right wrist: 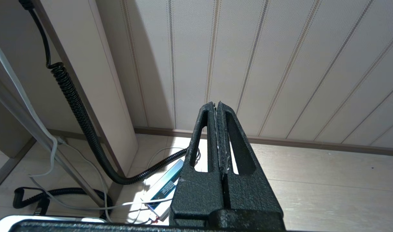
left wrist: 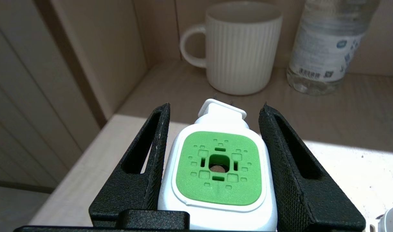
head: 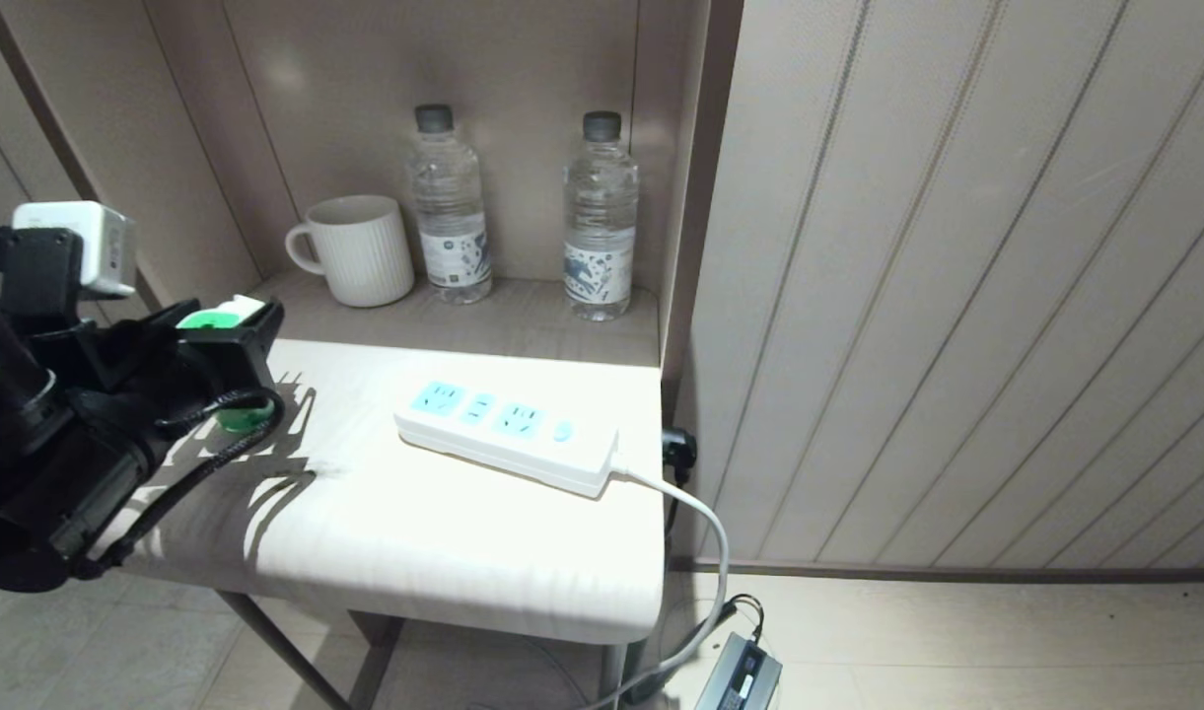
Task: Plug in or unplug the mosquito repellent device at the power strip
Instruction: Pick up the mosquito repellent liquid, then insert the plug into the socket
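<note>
A wide stretch of table top [head: 385, 523] is lying open between the left gripper [head: 229, 330] and the power strip [head: 508, 434]. The mug [head: 360, 248] and two water bottles [head: 451, 202] are crowding the back recess, whose side walls are closing it in. The white cord [head: 705, 523] is trailing off the table's right edge.

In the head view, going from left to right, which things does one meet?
Left claw holding the mosquito repellent device → white mug → first water bottle → second water bottle. The power strip lies in front of both bottles, so I leave it out.
</note>
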Motion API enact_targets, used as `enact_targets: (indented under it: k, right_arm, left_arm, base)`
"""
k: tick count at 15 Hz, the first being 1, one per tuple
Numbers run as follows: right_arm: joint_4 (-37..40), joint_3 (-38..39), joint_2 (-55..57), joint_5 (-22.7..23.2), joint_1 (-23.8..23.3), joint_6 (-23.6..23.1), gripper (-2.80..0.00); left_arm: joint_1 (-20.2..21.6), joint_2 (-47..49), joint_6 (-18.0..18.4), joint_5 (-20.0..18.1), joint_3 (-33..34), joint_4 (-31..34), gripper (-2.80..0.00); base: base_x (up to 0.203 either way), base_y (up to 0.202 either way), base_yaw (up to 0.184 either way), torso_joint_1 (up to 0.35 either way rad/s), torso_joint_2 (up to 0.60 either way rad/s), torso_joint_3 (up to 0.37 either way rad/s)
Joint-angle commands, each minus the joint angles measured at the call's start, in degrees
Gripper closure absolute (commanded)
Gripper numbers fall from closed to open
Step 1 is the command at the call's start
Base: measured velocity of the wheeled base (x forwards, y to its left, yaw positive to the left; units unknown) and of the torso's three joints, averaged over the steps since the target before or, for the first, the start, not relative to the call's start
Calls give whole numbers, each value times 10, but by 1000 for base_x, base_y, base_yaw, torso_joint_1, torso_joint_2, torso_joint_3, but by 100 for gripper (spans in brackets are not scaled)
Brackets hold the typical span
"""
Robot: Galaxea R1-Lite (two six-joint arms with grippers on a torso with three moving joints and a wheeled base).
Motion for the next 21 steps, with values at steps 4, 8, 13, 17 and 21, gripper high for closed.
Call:
enact_targets:
  k: [4,8,13,17,21]
  right_arm:
    - [0,0,1,0,0,0,0]
    - [0,0,1,0,0,0,0]
    - [0,0,1,0,0,0,0]
    - [0,0,1,0,0,0,0]
    - [0,0,1,0,0,0,0]
  left_arm:
    - [-1,-152,19,5,-84,171,0]
    - [-1,-216,21,4,-164,343,0]
    - [-1,-191,-27,-3,-328,747,0]
    - [-1,-129,-112,-119,-527,1054,0]
    - [-1,-33,-166,-298,-689,1347,0]
  base:
    - [0,0,0,0,0,0]
    - [0,0,0,0,0,0]
    - [0,0,0,0,0,0]
    - [0,0,0,0,0,0]
    - [0,0,0,0,0,0]
